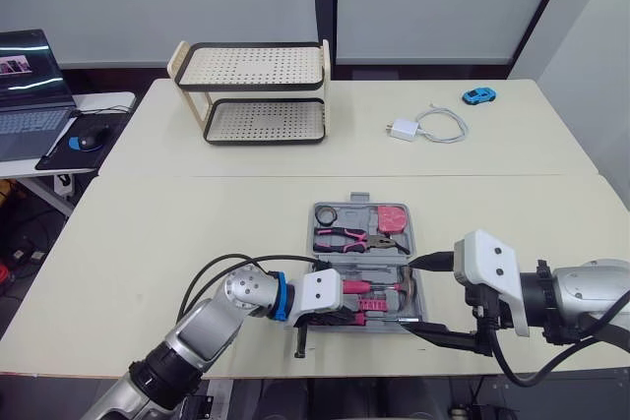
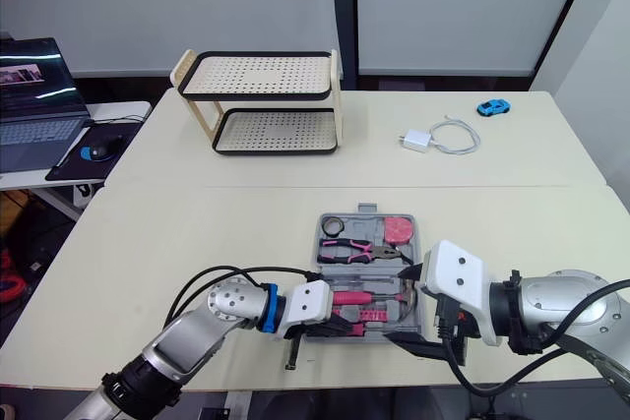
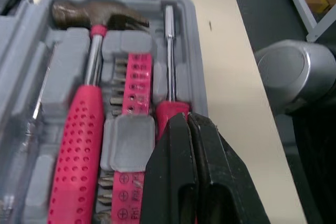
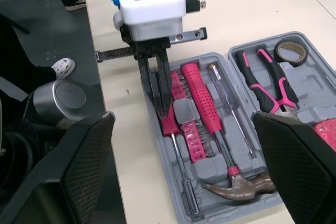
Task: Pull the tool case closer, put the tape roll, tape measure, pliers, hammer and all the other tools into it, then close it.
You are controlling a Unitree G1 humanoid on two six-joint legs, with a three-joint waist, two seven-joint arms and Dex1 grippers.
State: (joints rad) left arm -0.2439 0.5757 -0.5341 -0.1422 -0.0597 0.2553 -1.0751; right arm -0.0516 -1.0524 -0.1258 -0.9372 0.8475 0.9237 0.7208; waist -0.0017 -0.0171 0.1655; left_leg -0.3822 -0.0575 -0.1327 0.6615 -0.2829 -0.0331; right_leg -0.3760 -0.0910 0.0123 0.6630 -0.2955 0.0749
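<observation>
Left gripper (image 3: 188,118), closed, tips on the screwdriver (image 3: 169,51) in the tool case (image 3: 192,19); right wrist view shows right gripper (image 4: 181,115) agape.

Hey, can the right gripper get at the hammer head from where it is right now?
Probably yes. The hammer lies in the tool case with its head at the end nearest the open right gripper. The left gripper is at the screwdriver handle, at the opposite end.

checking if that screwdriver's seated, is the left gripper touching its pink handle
Touching. The right wrist view shows the left gripper with fingertips shut, pressed onto the screwdriver handle, no gap between them.
</observation>
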